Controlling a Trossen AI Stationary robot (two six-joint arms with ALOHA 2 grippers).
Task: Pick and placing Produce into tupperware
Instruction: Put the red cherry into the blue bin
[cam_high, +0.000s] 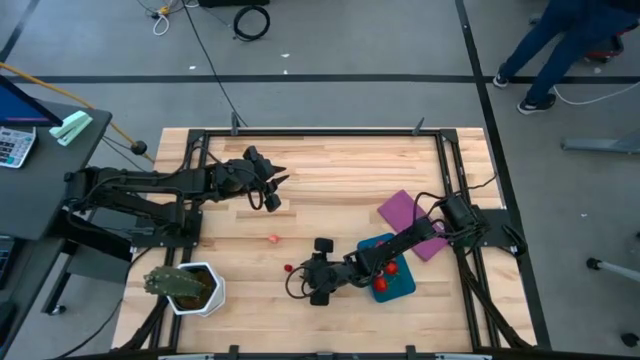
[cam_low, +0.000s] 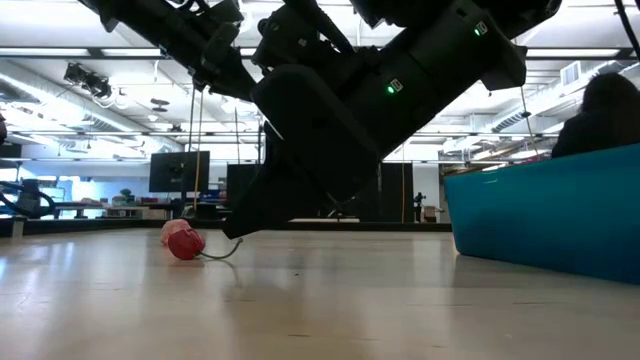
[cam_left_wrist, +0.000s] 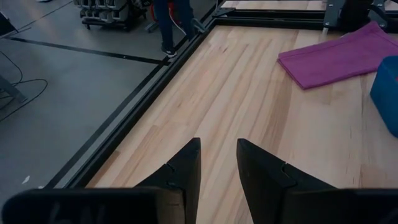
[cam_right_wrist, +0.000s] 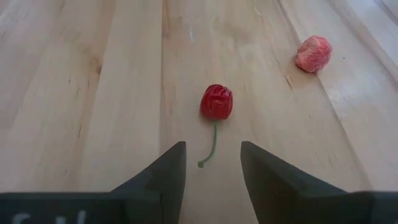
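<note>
Lay on bare wooden table (cam_high: 330, 170) left of teal tupperware (cam_high: 398, 283): wrinkled red produce piece (cam_right_wrist: 216, 102) with thin curved green stem, just ahead of released, empty right gripper (cam_right_wrist: 212, 167), pink piece (cam_right_wrist: 313, 53) beyond it, left gripper (cam_left_wrist: 217, 163) parted at far left.

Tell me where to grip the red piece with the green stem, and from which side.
Grip the round red body of the stemmed red piece, not its thin stem. It lies on the bare table ahead of the open right gripper, so come straight forward and down, fingers either side.
</note>
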